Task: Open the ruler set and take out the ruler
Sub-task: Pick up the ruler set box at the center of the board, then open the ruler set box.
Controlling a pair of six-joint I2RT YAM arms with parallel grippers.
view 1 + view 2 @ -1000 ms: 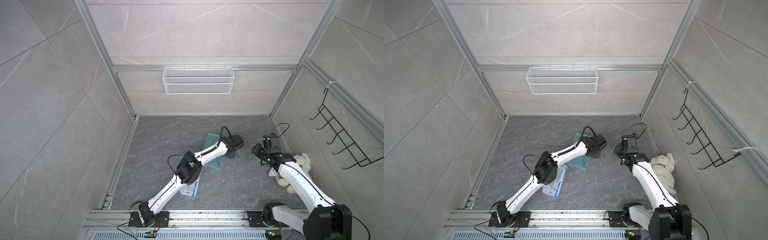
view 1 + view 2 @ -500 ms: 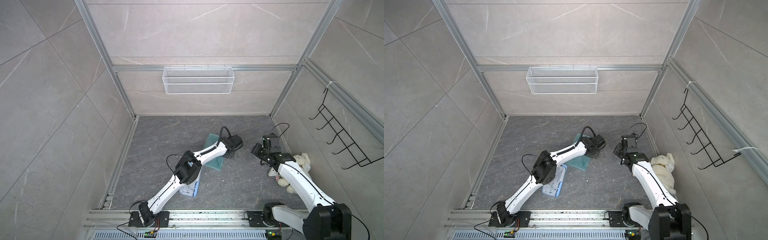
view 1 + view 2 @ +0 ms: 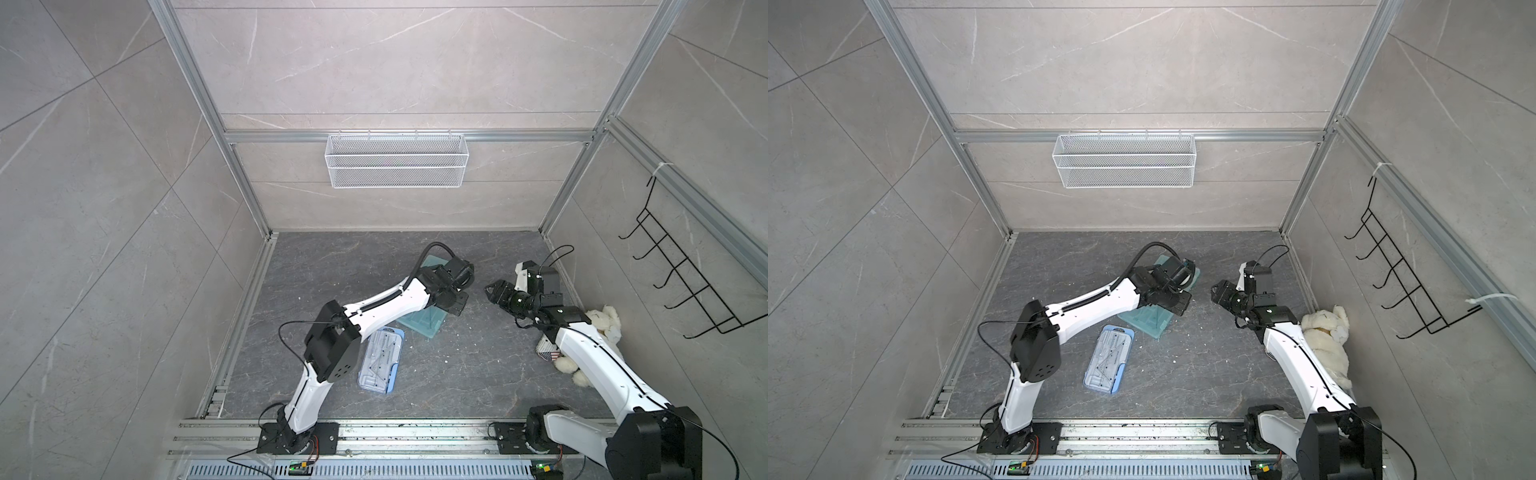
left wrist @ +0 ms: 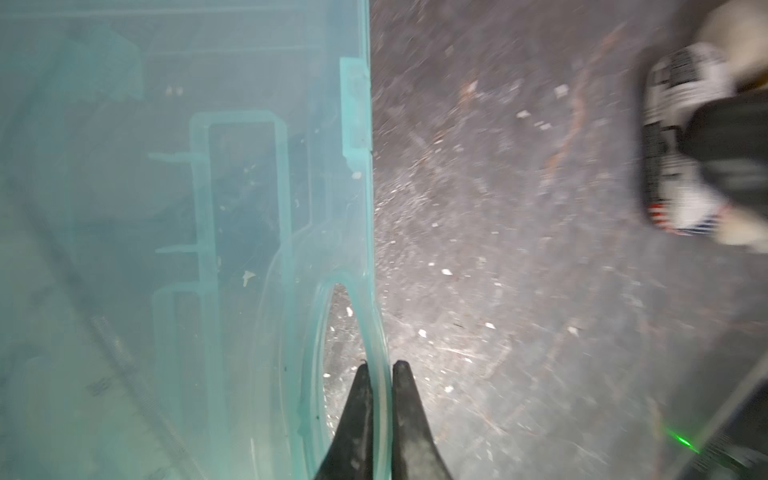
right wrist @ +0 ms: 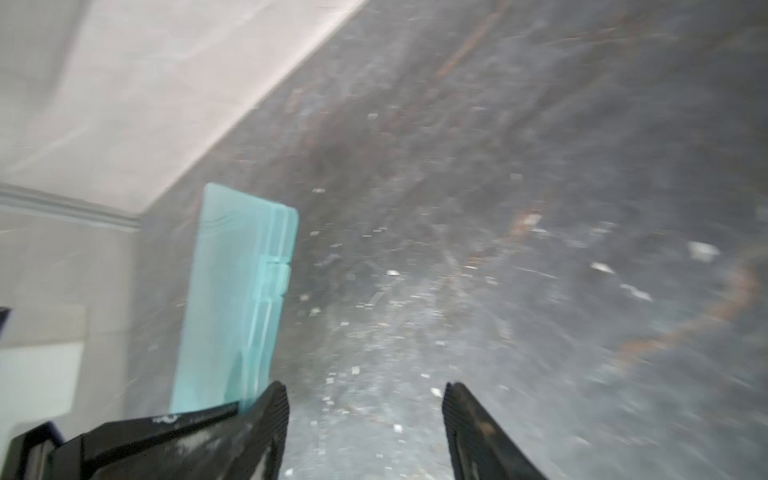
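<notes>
Up on the back wall, a white wire basket (image 3: 395, 160) (image 3: 1125, 160) hangs from the aluminium rail, clear in both top views. On the right-hand wall, a black hook rack (image 3: 688, 266) is tied to the frame. Down on the dark marbled table (image 3: 332, 266), a cream plush toy (image 3: 604, 318) slumps against the right wall. A white tag with a flag print (image 3: 547, 354) lies right beside it (that tag (image 4: 673, 137) is badly blurred in the left wrist view). Nearer the front, a clear blue-edged case (image 3: 380, 359) lies flat, well apart from the toy. White specks (image 3: 446, 360) dot the table.
</notes>
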